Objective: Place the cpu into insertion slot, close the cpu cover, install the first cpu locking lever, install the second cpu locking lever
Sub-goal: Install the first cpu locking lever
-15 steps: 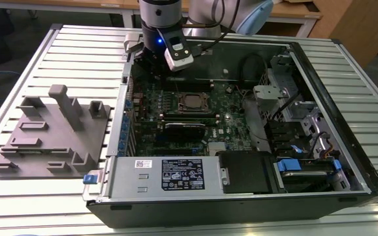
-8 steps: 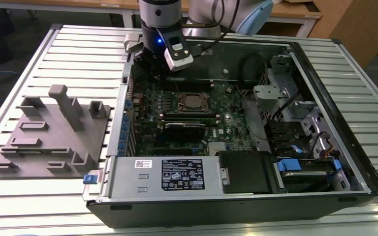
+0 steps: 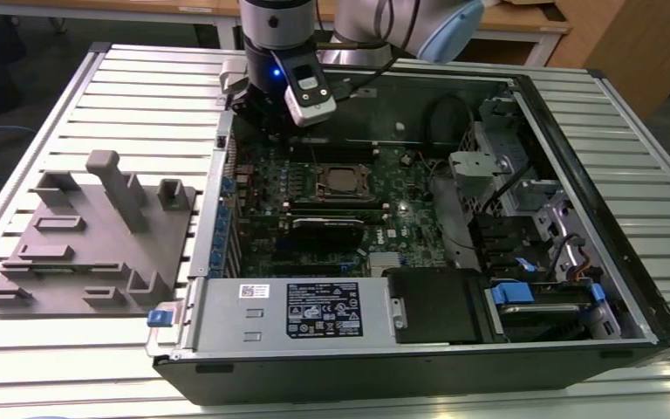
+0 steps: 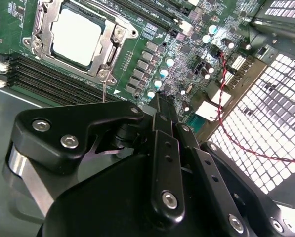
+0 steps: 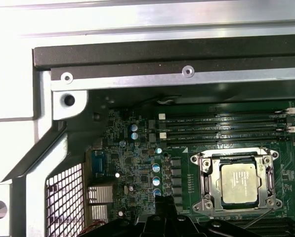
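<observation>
The cpu [image 3: 341, 180] lies flat in the insertion slot [image 3: 317, 168] on the green board, its silver top showing in both wrist views [image 4: 78, 34] [image 5: 238, 182]. The cpu cover [image 5: 205, 174] lies down around it as a silvery frame [image 4: 112, 47]. A thin wire lever [image 4: 104, 84] sticks out from one corner of the frame. My gripper [image 3: 263, 122] hangs over the board's far corner on the exterior view's left, apart from the socket. Its black fingers [image 4: 159, 106] meet in one narrow tip with nothing between them, and that tip [image 5: 163, 201] hovers over a row of small capacitors.
The open computer case [image 3: 614, 218] surrounds the board with metal walls; a perforated wall [image 5: 63, 192] is close beside the gripper. Long black memory slots [image 5: 221, 126] run beside the socket. A grey fixture block [image 3: 91, 236] sits on the table at the exterior view's left.
</observation>
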You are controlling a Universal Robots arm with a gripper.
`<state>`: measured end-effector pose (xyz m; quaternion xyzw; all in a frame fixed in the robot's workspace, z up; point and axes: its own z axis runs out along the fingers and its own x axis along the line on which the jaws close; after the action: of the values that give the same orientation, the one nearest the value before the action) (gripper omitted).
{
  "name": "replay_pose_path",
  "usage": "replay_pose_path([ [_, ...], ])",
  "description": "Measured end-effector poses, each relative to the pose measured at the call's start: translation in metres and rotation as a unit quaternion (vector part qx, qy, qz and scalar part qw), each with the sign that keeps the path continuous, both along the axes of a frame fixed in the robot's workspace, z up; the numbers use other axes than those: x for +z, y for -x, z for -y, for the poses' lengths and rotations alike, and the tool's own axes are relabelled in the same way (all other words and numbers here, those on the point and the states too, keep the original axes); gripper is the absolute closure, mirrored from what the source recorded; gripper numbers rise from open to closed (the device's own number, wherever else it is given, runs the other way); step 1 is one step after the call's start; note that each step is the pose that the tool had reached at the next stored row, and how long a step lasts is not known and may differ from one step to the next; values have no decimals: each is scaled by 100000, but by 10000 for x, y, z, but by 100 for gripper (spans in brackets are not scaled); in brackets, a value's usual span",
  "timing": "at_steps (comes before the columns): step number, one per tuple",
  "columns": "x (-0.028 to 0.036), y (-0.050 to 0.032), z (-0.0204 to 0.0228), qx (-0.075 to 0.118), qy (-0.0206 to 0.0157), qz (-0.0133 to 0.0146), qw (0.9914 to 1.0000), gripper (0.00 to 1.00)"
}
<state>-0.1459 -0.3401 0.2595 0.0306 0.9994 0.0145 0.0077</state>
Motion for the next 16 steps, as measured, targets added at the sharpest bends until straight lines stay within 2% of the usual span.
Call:
replay_pose_path([
  [1,0,29,0,-1,0,0,100000,90],
  [16,0,33,0,1,0,-4,100000,90],
])
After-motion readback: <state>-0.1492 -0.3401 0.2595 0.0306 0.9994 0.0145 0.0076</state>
